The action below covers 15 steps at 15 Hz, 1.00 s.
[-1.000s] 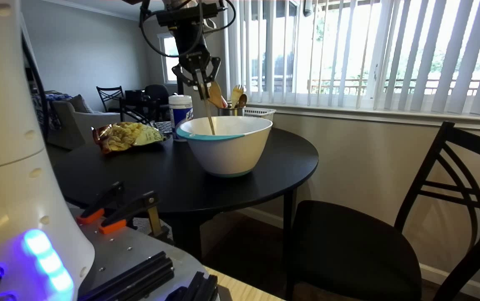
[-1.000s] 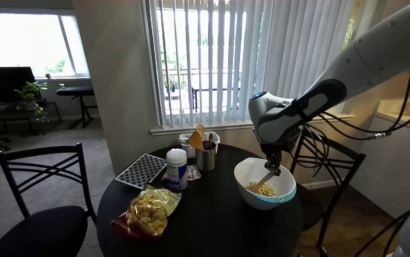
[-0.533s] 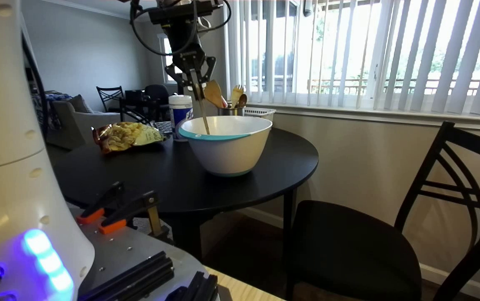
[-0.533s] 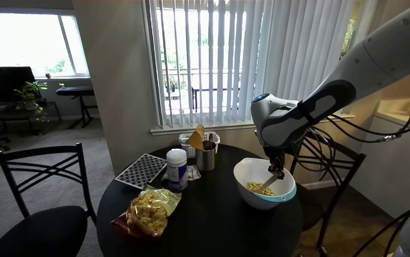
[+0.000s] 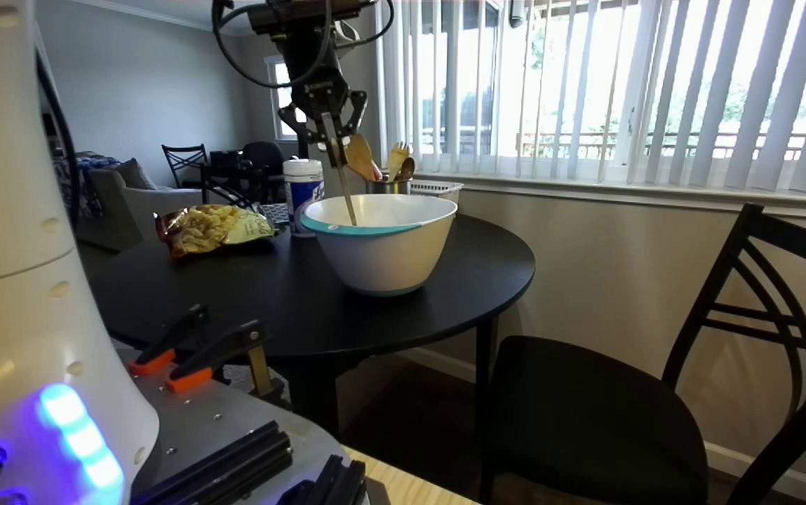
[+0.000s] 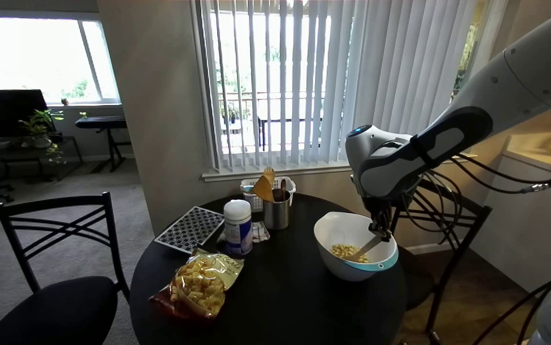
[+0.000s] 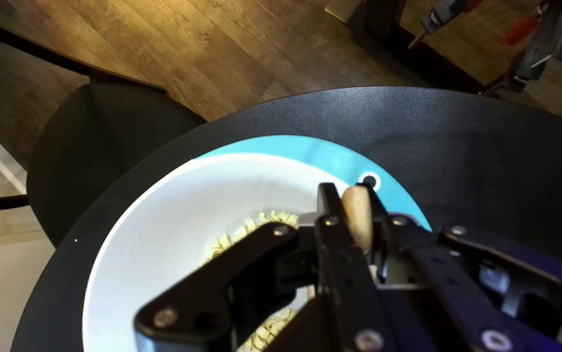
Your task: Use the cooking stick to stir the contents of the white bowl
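The claw (image 5: 337, 152), dark metal with jointed linkages, is clenched on the cooking stick (image 6: 367, 247), whose rounded, light-brown wooden end shows between the fingertips (image 7: 328, 196) in the wrist view. The stick slants down inside the white bowl (image 5: 388, 261), its lower end among pale yellow pieces (image 6: 345, 249). Lettering on the claw's housing is too small to make out for certain. On the round black bench (image 6: 275, 297), a white-lidded canister (image 6: 238, 230) carries a blue label with large white letters, too blurred to read in full. The glossy bag (image 6: 203, 282) near it has script on its pale corner, also illegible, and yellow chunks (image 6: 208, 299) show across its crinkled front. The bowl is deep and smooth, with a turquoise band along part of the rim, a small ring with a dark centre set in that band, and a turquoise foot. A cylindrical holder (image 6: 276, 216) of shiny metal contains wooden utensils (image 6: 264, 188), a flat spatula and a fork-ended tool among them, just in front of a slotted white basket (image 6: 255, 202). Beside the canister lies a flat panel (image 6: 190, 229), patterned black and white within a white border. Black chairs (image 6: 59, 306) with crossed, curved slats stand near the bench
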Tool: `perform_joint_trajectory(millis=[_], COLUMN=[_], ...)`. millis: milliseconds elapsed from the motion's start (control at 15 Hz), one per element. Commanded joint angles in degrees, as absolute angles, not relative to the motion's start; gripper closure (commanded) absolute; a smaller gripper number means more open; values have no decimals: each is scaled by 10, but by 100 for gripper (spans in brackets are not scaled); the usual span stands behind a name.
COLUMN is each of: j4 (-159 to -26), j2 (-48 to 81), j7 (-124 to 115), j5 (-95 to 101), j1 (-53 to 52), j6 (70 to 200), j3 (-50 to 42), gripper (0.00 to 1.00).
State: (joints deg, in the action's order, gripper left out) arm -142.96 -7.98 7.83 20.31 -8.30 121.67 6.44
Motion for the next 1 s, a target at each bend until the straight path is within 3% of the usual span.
perform_joint_trajectory(millis=[0,600,733,933], j4=[-1450,-1453,-1454,-1458], j2=[-110,-117,-117,-120], j7=[88,92,89,85], j5=[197,191,192,196], j1=[-77,-78,-78,-77], j6=[1221,1228,1231,1240], j3=[63,59,58,59], gripper=[62,6,0,0])
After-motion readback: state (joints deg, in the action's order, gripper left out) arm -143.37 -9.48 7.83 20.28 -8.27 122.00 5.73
